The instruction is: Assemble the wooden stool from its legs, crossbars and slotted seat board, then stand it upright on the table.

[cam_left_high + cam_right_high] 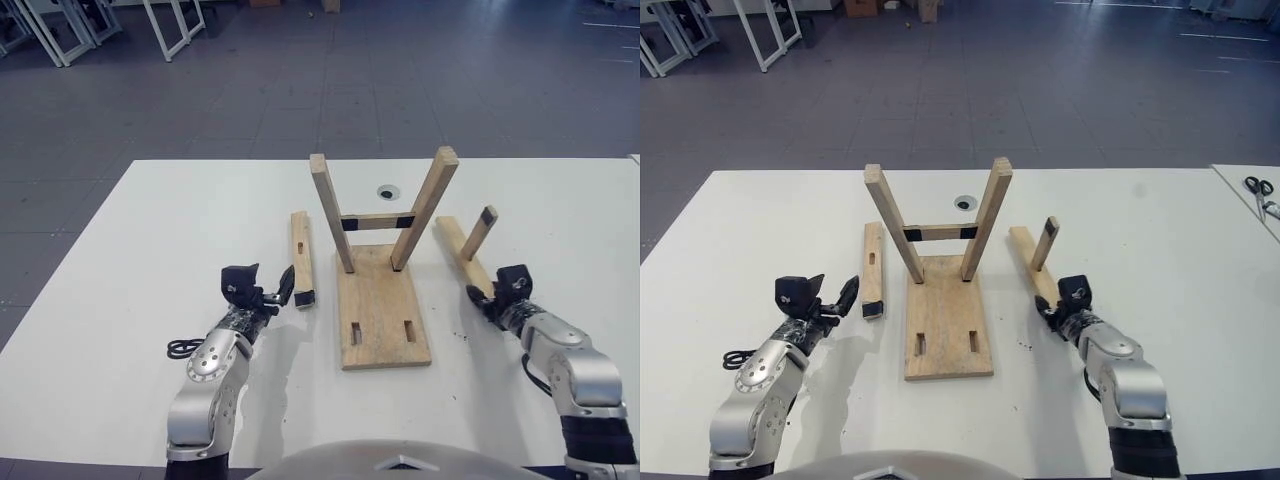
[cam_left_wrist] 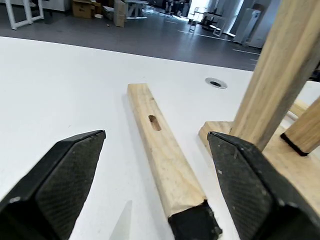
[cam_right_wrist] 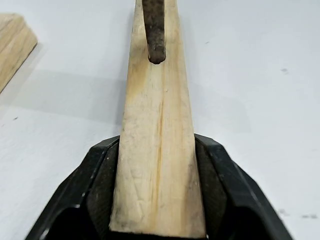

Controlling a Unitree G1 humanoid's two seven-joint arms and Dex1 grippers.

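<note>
The slotted seat board (image 1: pixel 382 310) lies flat mid-table. Two legs (image 1: pixel 333 213) joined by a crossbar (image 1: pixel 377 221) stand upright in its far slots; the two near slots are bare. A loose leg (image 1: pixel 301 256) with a black-tipped near end lies left of the board. My left gripper (image 1: pixel 262 290) hovers open just before that end, its fingers (image 2: pixel 65 175) both left of the leg (image 2: pixel 165 160). Right of the board lies another leg (image 1: pixel 461 252) with a crossbar (image 1: pixel 481 232) sticking up from it. My right gripper (image 1: pixel 498 292) is shut on the near end of this leg (image 3: pixel 157 145).
A round cable hole (image 1: pixel 388 191) is in the table behind the stool parts. A black cable loop (image 1: pixel 182 348) lies by my left forearm. Scissors (image 1: pixel 1259 187) lie on a neighbouring table at far right. Bare tabletop spreads to both sides.
</note>
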